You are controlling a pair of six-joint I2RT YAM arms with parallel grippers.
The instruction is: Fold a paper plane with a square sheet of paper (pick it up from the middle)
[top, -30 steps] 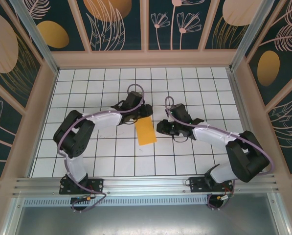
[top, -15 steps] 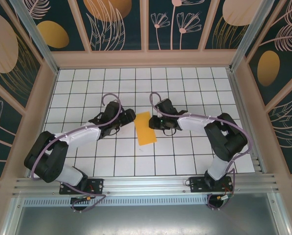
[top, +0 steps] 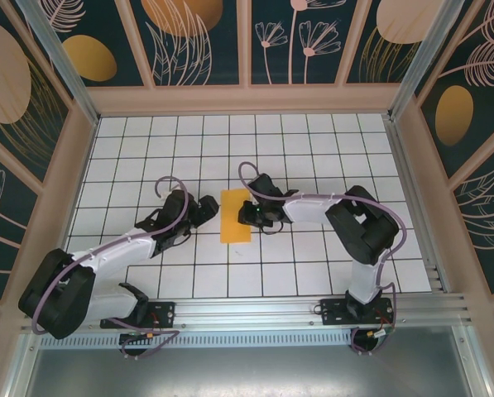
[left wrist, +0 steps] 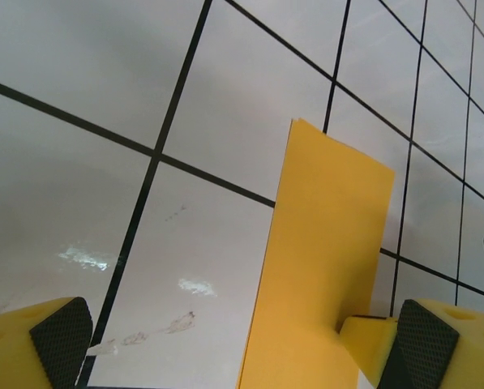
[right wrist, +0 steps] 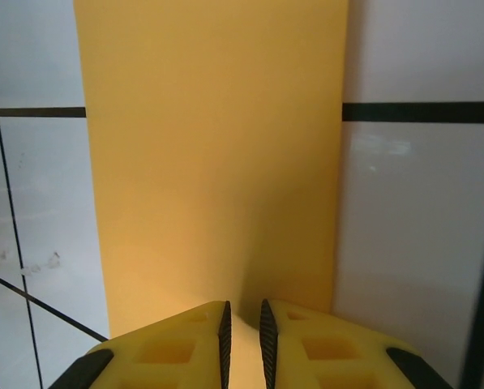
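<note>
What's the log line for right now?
paper: narrow rectangle, mid-grid | right hand: nearly closed, on top of paper | left hand: open, at paper's left edge

Paper between left end effector, right end effector.

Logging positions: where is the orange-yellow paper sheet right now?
In the top view the thin orange-yellow folded paper sheet lies centrally on the white grid table, between the left gripper and the right gripper, whose jaws are on top of it, nearly closed.
</note>
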